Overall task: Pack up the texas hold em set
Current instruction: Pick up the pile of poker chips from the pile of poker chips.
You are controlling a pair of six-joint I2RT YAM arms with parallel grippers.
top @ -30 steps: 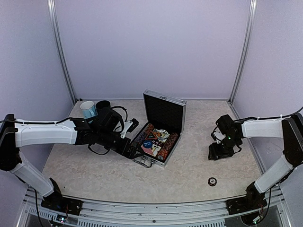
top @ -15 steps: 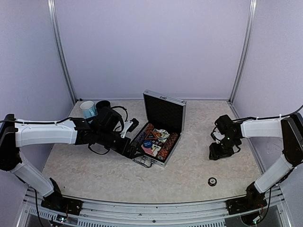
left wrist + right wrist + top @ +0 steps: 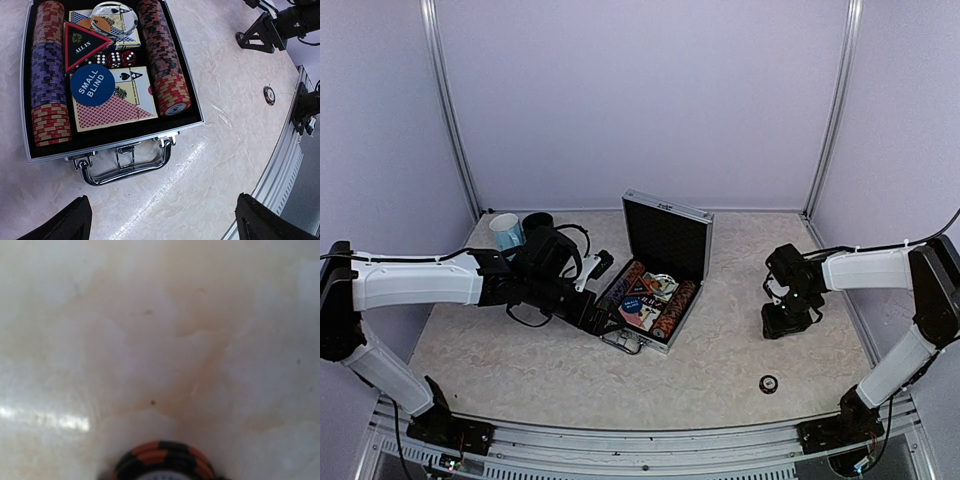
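Observation:
The silver case [image 3: 660,290] lies open at the table's middle with its black-lined lid upright. In the left wrist view it holds striped chip rows [image 3: 165,55], two card decks [image 3: 117,102], a blue SMALL BLIND button [image 3: 93,86], a clear round button [image 3: 116,14], a red-edged ALL IN triangle [image 3: 80,45] and red dice [image 3: 116,58]. My left gripper [image 3: 167,222] is open and empty, just in front of the case handle [image 3: 125,167]. My right gripper [image 3: 782,322] points down onto the table at the right, half open at an orange-and-black chip [image 3: 162,460]; its fingers are hidden.
A loose chip [image 3: 769,382] lies on the table near the front right, also seen in the left wrist view [image 3: 269,95]. A light-blue mug [image 3: 506,231] and a dark mug [image 3: 538,222] stand at the back left. The metal front rail [image 3: 640,450] borders the table.
My right wrist has shifted slightly to the left while its gripper stays down on the table. The left arm and the case have not moved.

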